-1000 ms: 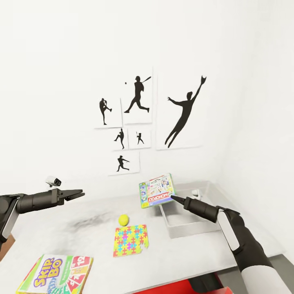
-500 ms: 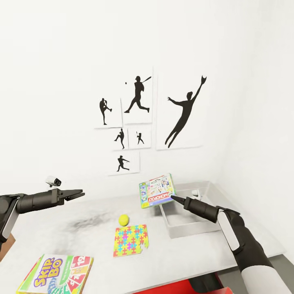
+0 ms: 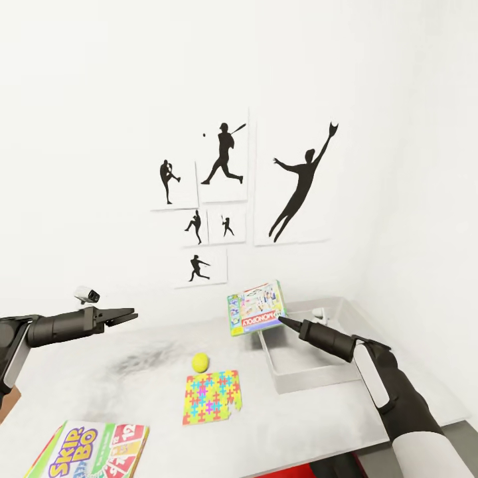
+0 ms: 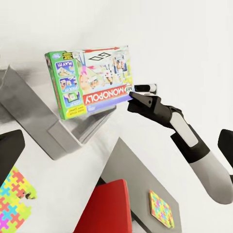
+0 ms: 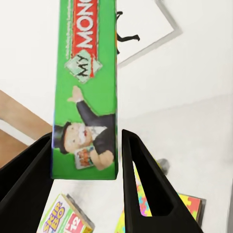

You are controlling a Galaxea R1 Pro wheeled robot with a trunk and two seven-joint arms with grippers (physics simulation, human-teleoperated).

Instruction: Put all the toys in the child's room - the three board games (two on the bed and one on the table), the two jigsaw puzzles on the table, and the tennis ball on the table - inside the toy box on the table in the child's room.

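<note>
Monopoly box (image 3: 256, 308) unmoved, seemingly — right tool (image 3: 281, 321) gripping

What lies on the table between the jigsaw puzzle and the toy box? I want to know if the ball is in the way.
Nothing: in the head view, bare table separates the jigsaw puzzle from the toy box. The tennis ball sits behind the puzzle.

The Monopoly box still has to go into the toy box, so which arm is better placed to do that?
The right. The right gripper is already clamped on the Monopoly box, holding it up at the toy box's far-left corner. The left gripper hangs empty, far across the table.
</note>
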